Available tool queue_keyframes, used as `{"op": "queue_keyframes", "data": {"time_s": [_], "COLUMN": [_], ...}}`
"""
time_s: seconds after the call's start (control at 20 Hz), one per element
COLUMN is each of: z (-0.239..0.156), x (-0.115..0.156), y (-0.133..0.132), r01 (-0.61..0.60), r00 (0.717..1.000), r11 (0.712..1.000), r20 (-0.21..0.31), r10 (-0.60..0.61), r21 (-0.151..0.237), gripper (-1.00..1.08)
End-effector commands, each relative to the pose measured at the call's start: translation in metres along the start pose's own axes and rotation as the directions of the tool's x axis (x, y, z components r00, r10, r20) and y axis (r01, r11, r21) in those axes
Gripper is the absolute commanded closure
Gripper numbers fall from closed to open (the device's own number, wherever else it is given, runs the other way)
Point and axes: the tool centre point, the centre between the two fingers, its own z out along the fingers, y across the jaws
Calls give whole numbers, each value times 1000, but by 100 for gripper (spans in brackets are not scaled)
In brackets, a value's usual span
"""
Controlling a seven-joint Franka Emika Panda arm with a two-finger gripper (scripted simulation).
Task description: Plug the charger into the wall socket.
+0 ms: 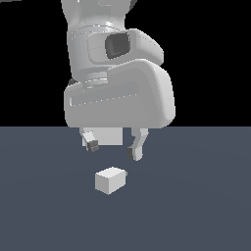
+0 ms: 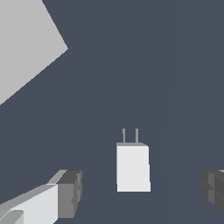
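2 grey prongs mark the charger (image 2: 133, 168), lying on the floor at 6 o'clock beneath the spread-wide, empty gripper (image 1: 112, 149); likely light, rigid, slick-sided, best pinched across its flat flanks.

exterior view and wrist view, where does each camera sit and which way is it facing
Exterior view: sits off the arm, low and close, facing the white arm head-on; shows the wrist housing, the open tool hanging above the small white boxy charger on the dark blue-grey floor.
Wrist view: rides on the wrist, looking down past the tool at the charger, grey prongs visible; both fingertips show, plus a pale flat surface at one corner.
Shared: charger, tool fingertips, floor.
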Motion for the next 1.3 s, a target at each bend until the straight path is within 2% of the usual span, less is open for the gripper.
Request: {"op": "queue_keyframes", "data": {"time_s": [0.0,0.95,1.0,1.25], "z": [0,49,49,49], "x": [0,-8,-8,-8], "y": [0,0,0,0], "r01": [1,1,1,1], "r00": [1000,1000,1000,1000], "r11": [1000,1000,1000,1000], "r20": [0,1,1,1], "r10": [-1,-1,-1,-1], "r21": [0,0,0,0], "gripper": [-92,-92,108,108]}}
